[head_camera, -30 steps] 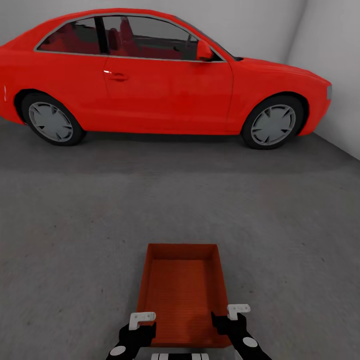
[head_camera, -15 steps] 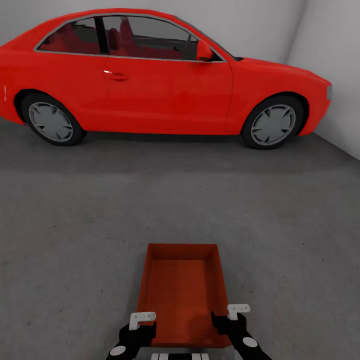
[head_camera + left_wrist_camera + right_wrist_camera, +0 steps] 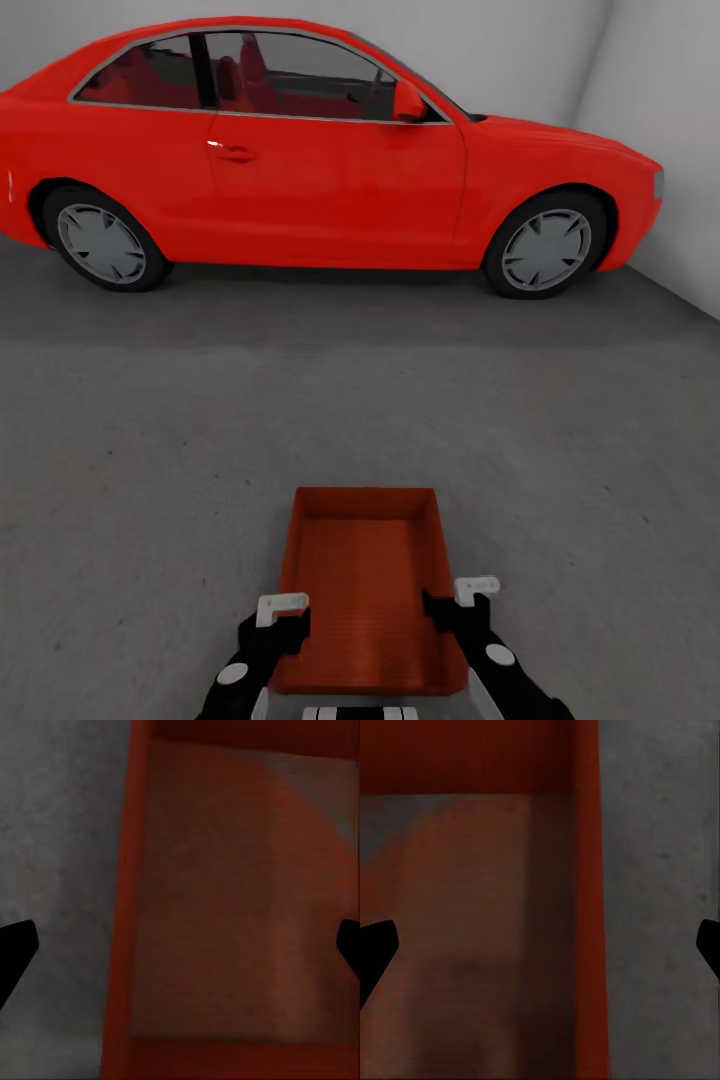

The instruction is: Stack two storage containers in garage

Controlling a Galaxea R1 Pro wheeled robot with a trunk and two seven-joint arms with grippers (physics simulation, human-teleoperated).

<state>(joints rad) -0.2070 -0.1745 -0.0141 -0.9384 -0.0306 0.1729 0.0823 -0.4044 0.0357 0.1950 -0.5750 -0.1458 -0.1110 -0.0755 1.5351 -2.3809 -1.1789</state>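
One rust-red storage container (image 3: 365,590) lies flat on the dark grey concrete floor (image 3: 200,430) of the garage, its long side pointing away from me. I cannot tell whether the other container lies under it. My left gripper (image 3: 280,625) is open over the bin's left long wall, and my right gripper (image 3: 462,605) is open over the right long wall. In the left wrist view the black fingertips (image 3: 15,945) stand wide apart astride the wall of the container (image 3: 240,892). The right wrist view shows the same, with the container (image 3: 472,907) on one side and floor (image 3: 660,907) on the other.
A red coupe car (image 3: 300,150) stands side-on across the far part of the garage. White walls (image 3: 660,120) close the back and the right side. A broad stretch of concrete lies between the car and the bin.
Both grippers have shifted forward along the container's long walls. The bin's near end looks a little wider. The car and the floor have not moved.
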